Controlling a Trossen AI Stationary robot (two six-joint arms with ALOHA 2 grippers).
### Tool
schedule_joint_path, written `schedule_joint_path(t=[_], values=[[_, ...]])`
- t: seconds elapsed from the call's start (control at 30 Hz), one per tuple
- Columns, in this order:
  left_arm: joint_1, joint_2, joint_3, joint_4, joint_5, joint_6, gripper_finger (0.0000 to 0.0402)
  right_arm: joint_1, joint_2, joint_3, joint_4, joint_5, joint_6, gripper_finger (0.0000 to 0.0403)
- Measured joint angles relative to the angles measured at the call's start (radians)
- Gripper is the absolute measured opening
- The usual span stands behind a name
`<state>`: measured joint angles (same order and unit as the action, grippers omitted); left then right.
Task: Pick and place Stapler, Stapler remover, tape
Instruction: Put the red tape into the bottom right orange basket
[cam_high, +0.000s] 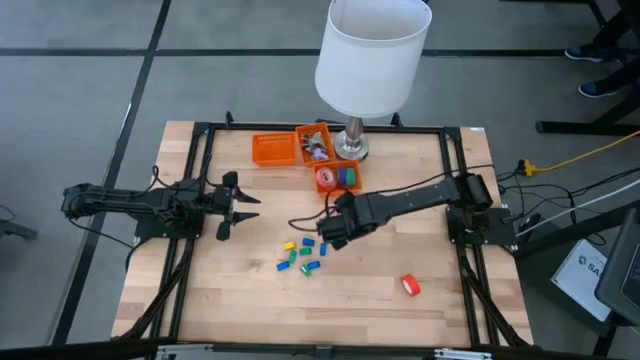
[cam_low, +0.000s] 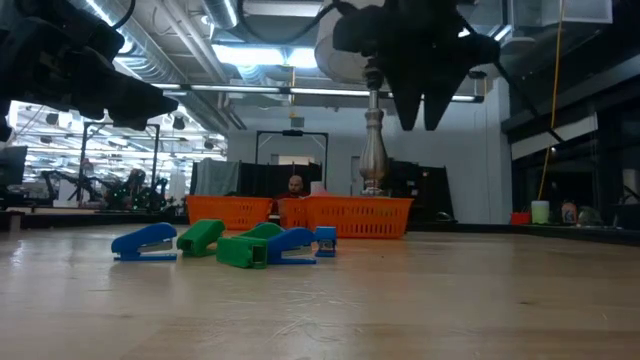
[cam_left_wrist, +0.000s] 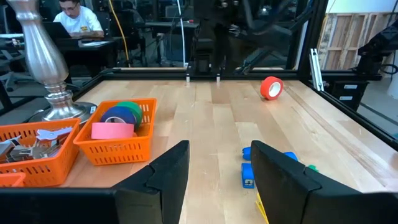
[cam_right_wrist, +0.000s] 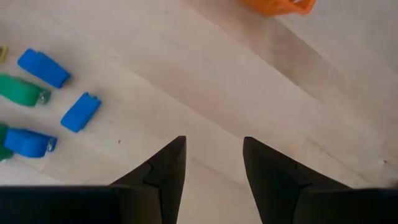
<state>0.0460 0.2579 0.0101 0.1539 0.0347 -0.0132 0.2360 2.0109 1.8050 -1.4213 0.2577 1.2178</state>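
- Red tape roll (cam_high: 410, 285) lying loose at 5 o'clock; pink, blue, green rolls (cam_high: 337, 178) already binned at 12.
- Small staplers (cam_high: 300, 256) scattered mid-table, unsorted.
- Right gripper (cam_high: 327, 234) spread, empty, above them.
- Left gripper (cam_high: 240, 207) spread, idle at 9.

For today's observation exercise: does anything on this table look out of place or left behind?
One red tape roll lies alone on the bare wood near the table's front right, while other rolls sit in the small orange basket by the lamp. Nothing looks spilled or damaged.
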Motion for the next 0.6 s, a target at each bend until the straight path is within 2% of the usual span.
schedule_joint_path(t=[0.33,0.53,0.6], values=[[0.0,0.0,0.0,0.0,0.0,0.0,0.0169,0.098,0.0,-0.047,-0.057,-0.002,0.098,0.0165],[0.0,0.0,0.0,0.0,0.0,0.0,0.0169,0.168,0.0,-0.101,-0.149,-0.059,0.307,0.0165],[0.0,0.0,0.0,0.0,0.0,0.0,0.0169,0.194,0.0,-0.115,-0.15,-0.067,0.329,0.0165]])
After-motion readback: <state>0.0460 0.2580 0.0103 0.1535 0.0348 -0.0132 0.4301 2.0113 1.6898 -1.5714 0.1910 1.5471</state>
